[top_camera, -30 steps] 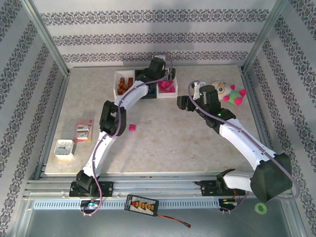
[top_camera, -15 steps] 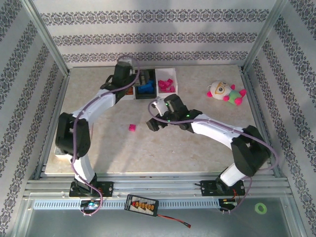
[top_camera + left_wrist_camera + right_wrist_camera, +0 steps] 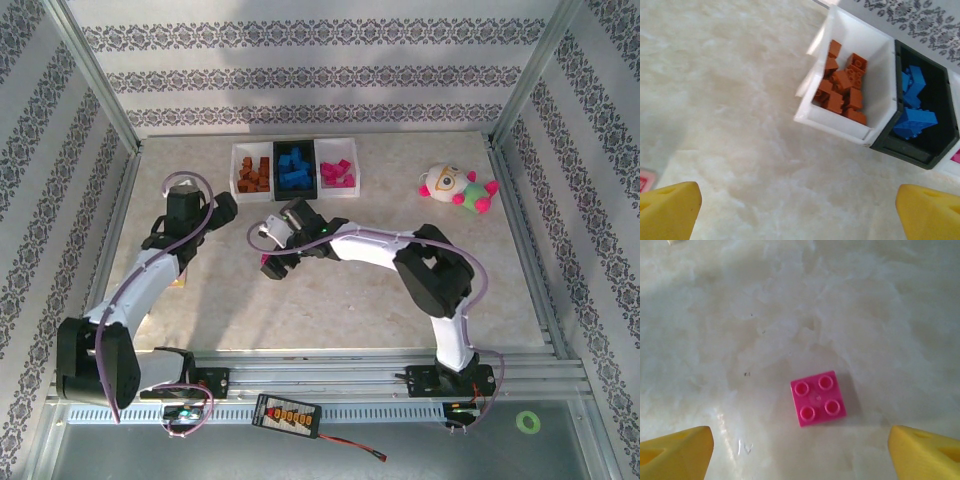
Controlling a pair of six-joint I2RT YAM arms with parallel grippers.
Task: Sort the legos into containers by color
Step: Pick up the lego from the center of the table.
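While my right hand [image 3: 800,452] hangs over it, one pink brick [image 3: 818,397] lies flat on the surface [image 3: 865,315], its four round studs facing up. It sits left of the middle, well short of the bins. The hand is spread wide. Its yellow fingertips [image 3: 675,450] stand far to either side of the brick and touch nothing.

From above, I see the right arm reaching from its base at the near edge, bent sharply at the elbow, with the forearm running left across the middle. Its wrist sits between the brick and the bins.

My left hand [image 3: 800,212] is also spread wide and holds nothing. That arm stretches up the left side, and its camera looks down toward the bins.

Three small rectangular bins stand side by side at the far edge, touching. The left white bin [image 3: 832,122] holds the orange-brown bricks [image 3: 842,90], piled loosely. The black middle bin [image 3: 900,150] holds the blue bricks [image 3: 912,107]. The right white bin [image 3: 338,144] holds more pink bricks [image 3: 338,175].

A plush toy [image 3: 455,187] with pink and green limbs lies far right, well away from both arms.

The surface is pale and marbled with a slight sheen. The bricks are hard, glossy plastic.
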